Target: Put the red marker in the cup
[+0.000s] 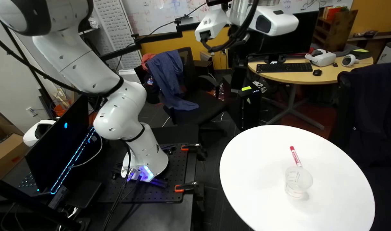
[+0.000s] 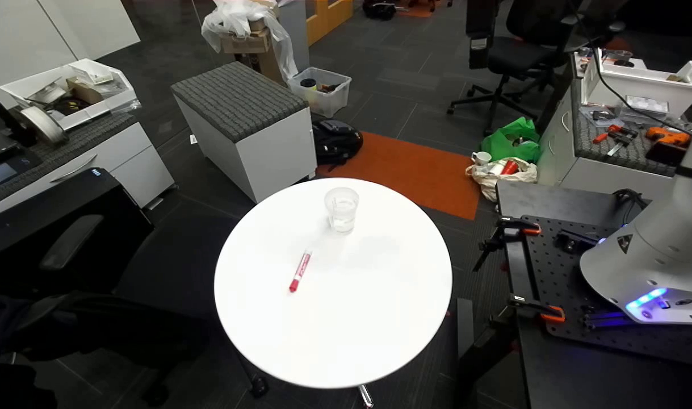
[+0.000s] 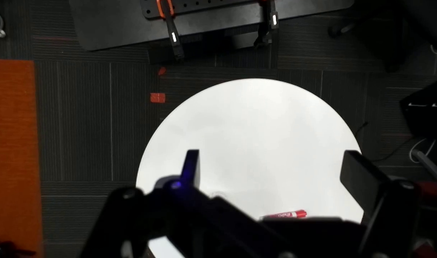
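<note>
Hand: you have the black two-fingered gripper (image 3: 272, 163) spread wide, pinching nothing, well above the level of the round white table (image 2: 368, 318).

Risks: the thin red-and-white stick-shaped marker (image 2: 300, 274) sits low in the wrist view, partly hidden by the gripper's own body, so a straight descent probably misses it. It also runs nearly along the closing direction; unless you rotate the gripper, you likely push it endwise instead of grasping across the barrel. A glancing touch may roll it (the barrel looks round). The small see-through tapered plastic cup (image 2: 342, 211) stands upright near the marker's pale end, and a wide approach could bump and tip it. Faint against white and barely visible in the wrist view, it may also spoil your aim over the rim.

Appearance: you find the marker lying flat on the table, near the cup but not touching; an exterior view shows the gap. Cap red, pointing away from the cup; a white band behind it, then a red label with lighter lettering. It looks about as long as the cup is tall.
</note>
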`<action>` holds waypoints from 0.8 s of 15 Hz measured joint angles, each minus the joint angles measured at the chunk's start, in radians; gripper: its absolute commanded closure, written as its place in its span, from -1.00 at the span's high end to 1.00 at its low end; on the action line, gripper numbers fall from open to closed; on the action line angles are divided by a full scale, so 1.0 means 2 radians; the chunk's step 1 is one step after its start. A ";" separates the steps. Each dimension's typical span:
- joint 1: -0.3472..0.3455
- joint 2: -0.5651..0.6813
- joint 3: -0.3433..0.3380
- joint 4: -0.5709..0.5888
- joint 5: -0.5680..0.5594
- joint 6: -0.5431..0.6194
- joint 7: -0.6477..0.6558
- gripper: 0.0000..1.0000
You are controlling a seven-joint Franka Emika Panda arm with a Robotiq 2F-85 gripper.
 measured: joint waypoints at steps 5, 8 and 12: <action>0.000 0.020 0.003 0.000 -0.002 0.042 0.000 1.00; 0.000 0.033 0.005 0.000 -0.002 0.084 0.000 1.00; 0.000 0.054 0.013 -0.001 -0.002 0.152 0.031 1.00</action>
